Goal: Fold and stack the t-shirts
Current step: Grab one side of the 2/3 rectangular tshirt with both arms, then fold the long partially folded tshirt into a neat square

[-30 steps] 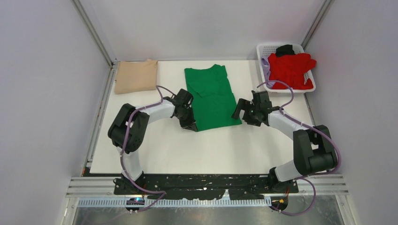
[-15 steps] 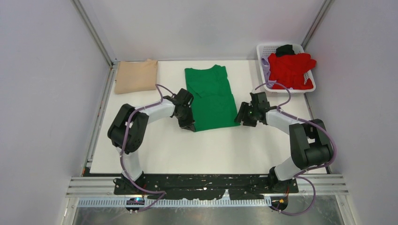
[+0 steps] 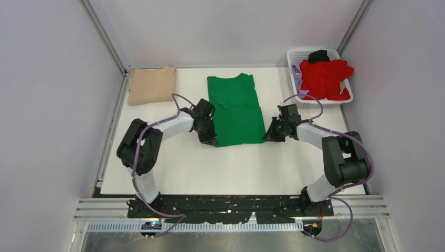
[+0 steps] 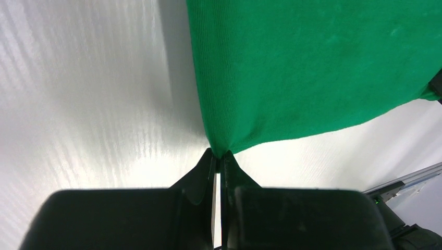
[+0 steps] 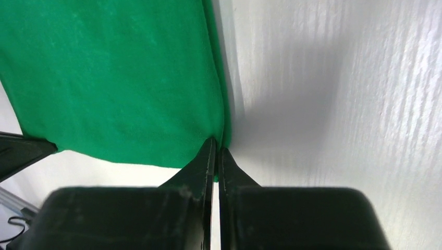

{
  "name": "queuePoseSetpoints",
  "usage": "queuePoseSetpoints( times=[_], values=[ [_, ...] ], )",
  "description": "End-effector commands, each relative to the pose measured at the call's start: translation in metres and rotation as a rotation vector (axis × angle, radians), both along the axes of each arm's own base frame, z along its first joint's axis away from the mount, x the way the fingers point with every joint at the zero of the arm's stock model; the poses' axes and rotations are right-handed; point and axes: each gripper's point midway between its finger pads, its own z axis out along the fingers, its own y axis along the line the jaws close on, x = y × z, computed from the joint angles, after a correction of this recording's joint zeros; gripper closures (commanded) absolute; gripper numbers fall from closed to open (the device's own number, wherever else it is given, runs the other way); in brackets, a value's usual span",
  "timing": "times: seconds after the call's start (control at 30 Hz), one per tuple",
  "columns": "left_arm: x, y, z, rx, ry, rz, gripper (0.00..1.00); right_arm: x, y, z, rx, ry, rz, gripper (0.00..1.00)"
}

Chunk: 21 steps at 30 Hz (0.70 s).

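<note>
A bright green t-shirt (image 3: 235, 109) lies flat in the middle of the table, sleeves folded in, collar at the far end. My left gripper (image 3: 211, 139) is shut on its near left hem corner (image 4: 223, 148). At the near right hem corner (image 5: 218, 143) my right gripper (image 3: 267, 136) is shut on the cloth too. A tan t-shirt (image 3: 152, 85) lies folded at the far left. A red t-shirt (image 3: 325, 77) is heaped in the white basket (image 3: 298, 54) with black (image 3: 318, 55) and lilac (image 3: 297, 74) garments.
The white table surface (image 3: 220, 168) ends at a metal rail near the arm bases. Grey walls close in on the left, back and right. The basket stands at the far right corner.
My right gripper has come down slightly at the green shirt's near right corner and shut on it. The left gripper has stayed shut on the near left corner.
</note>
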Motion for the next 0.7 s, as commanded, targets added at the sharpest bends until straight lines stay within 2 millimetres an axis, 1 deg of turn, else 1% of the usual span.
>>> queuePoseSetpoints(
  times=[0.0, 0.03, 0.07, 0.1, 0.13, 0.17, 0.2, 0.23, 0.27, 0.3, 0.33, 0.37, 0.4, 0.43, 0.47, 0.5, 0.53, 0.6, 0.67],
  values=[
    [-0.017, 0.008, 0.021, -0.008, -0.061, -0.049, 1.00, -0.017, 0.010, 0.020, 0.067, -0.031, 0.058, 0.95],
    [-0.024, 0.012, 0.021, -0.005, -0.065, -0.060, 1.00, -0.024, 0.012, 0.027, 0.083, -0.046, 0.085, 0.95],
    [-0.032, 0.015, 0.022, -0.005, -0.068, -0.073, 1.00, -0.034, 0.013, 0.024, 0.087, -0.035, 0.103, 0.95],
    [-0.041, 0.020, 0.024, -0.006, -0.070, -0.084, 1.00, -0.045, 0.017, 0.030, 0.100, -0.039, 0.142, 0.95],
    [-0.052, 0.023, 0.026, -0.011, -0.071, -0.098, 1.00, -0.059, 0.019, 0.028, 0.111, -0.017, 0.172, 0.95],
    [-0.061, 0.026, 0.030, -0.019, -0.081, -0.111, 1.00, -0.073, 0.020, 0.031, 0.106, -0.009, 0.206, 0.95],
    [-0.073, 0.029, 0.037, -0.031, -0.092, -0.119, 1.00, -0.086, 0.020, 0.029, 0.107, 0.011, 0.224, 0.95],
    [-0.085, 0.031, 0.039, -0.045, -0.083, -0.134, 1.00, -0.100, 0.021, 0.036, 0.107, 0.012, 0.250, 0.95],
    [-0.096, 0.033, 0.043, -0.061, -0.078, -0.148, 1.00, -0.109, 0.022, 0.045, 0.124, -0.015, 0.268, 0.95],
    [-0.106, 0.035, 0.048, -0.074, -0.072, -0.156, 1.00, -0.122, 0.025, 0.048, 0.131, 0.004, 0.288, 0.95],
    [-0.115, 0.038, 0.052, -0.088, -0.064, -0.166, 1.00, -0.128, 0.028, 0.061, 0.152, -0.041, 0.306, 0.95],
    [-0.124, 0.040, 0.056, -0.103, -0.062, -0.169, 1.00, -0.137, 0.032, 0.066, 0.164, -0.037, 0.323, 0.95],
    [-0.129, 0.040, 0.064, -0.127, -0.073, -0.176, 1.00, -0.141, 0.035, 0.080, 0.187, -0.090, 0.338, 0.95],
    [-0.134, 0.039, 0.072, -0.156, -0.088, -0.190, 1.00, -0.148, 0.040, 0.085, 0.206, -0.094, 0.356, 0.95],
    [-0.136, 0.038, 0.082, -0.189, -0.108, -0.200, 1.00, -0.153, 0.043, 0.098, 0.235, -0.129, 0.370, 0.95],
    [-0.139, 0.035, 0.092, -0.224, -0.127, -0.220, 1.00, -0.155, 0.045, 0.103, 0.247, -0.145, 0.380, 0.95],
    [-0.141, 0.031, 0.101, -0.261, -0.147, -0.239, 1.00, -0.156, 0.046, 0.115, 0.264, -0.187, 0.387, 0.95],
    [-0.139, 0.026, 0.118, -0.306, -0.196, -0.263, 1.00, -0.151, 0.048, 0.134, 0.277, -0.268, 0.391, 0.95],
    [-0.130, 0.023, 0.128, -0.320, -0.241, -0.274, 1.00, -0.140, 0.050, 0.153, 0.285, -0.356, 0.381, 0.95]
  ],
)
